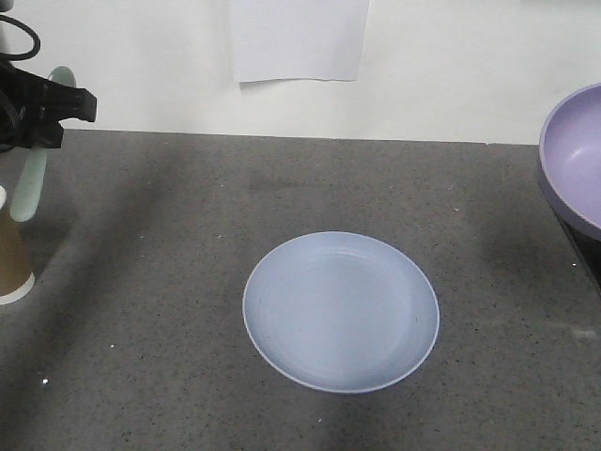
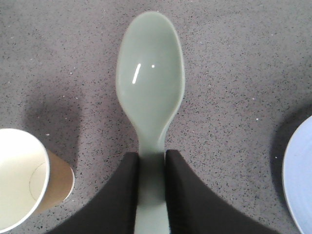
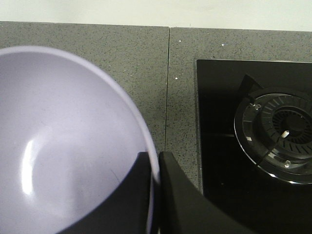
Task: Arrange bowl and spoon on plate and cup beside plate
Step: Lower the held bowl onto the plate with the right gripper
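The pale blue plate (image 1: 341,311) lies flat in the middle of the grey counter, its edge also showing at the right of the left wrist view (image 2: 301,180). My left gripper (image 2: 152,158) is shut on the handle of the mint-green spoon (image 2: 150,83), held above the counter at the far left (image 1: 38,178). Just below it stands the brown paper cup (image 1: 11,256), upright (image 2: 24,183). My right gripper (image 3: 156,161) is shut on the rim of the lavender bowl (image 3: 63,146), raised at the right edge (image 1: 577,155).
A black gas hob (image 3: 263,141) with a burner sits to the right of the counter seam. A white sheet of paper (image 1: 299,39) hangs on the back wall. The grey speckled counter (image 1: 188,235) surrounds the plate.
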You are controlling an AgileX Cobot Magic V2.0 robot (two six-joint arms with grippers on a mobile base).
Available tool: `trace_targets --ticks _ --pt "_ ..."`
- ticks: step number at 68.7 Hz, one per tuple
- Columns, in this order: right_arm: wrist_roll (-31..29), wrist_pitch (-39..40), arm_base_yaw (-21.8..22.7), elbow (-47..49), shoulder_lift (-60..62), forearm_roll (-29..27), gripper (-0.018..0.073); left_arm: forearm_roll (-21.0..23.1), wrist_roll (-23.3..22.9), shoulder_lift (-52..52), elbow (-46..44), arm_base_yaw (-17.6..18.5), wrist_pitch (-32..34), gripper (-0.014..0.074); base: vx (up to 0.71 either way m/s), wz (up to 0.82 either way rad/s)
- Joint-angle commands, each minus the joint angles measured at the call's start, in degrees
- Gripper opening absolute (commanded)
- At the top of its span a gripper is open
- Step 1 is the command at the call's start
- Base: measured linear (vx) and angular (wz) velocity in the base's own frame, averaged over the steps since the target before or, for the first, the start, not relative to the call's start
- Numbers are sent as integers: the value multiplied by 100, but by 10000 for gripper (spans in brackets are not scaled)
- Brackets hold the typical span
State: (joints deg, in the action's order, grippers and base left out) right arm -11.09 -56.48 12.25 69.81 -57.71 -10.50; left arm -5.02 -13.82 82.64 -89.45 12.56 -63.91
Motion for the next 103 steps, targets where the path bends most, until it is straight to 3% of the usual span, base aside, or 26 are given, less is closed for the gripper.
trace_targets --ticks 1,28,39,48,63,83,103 --pt "-52 350 -3 179 56 -155 -6 -13 -54 -202 -145 18 280 -6 0 0" --pt "-1104 208 -65 179 -1114 -1777 -4 -13 -54 -202 -145 18 280 -6 0 0" --pt "-1177 289 -942 179 -1841 -1561 -4 -13 -54 -202 -145 18 280 -6 0 0" --pt "-895 639 -1634 179 -2347 -1217 -4 -13 -54 -202 -145 18 280 -6 0 0" --pt "-587 1076 -2418 179 -3065 -929 -4 -13 -54 -202 -145 18 280 -6 0 0" --pt "-475 1423 -2872 179 -3633 -932 -4 -13 -54 -202 -145 18 280 -6 0 0" --pt "-448 1496 -2872 179 -3949 -955 -4 -13 -54 -202 -145 18 280 -6 0 0"
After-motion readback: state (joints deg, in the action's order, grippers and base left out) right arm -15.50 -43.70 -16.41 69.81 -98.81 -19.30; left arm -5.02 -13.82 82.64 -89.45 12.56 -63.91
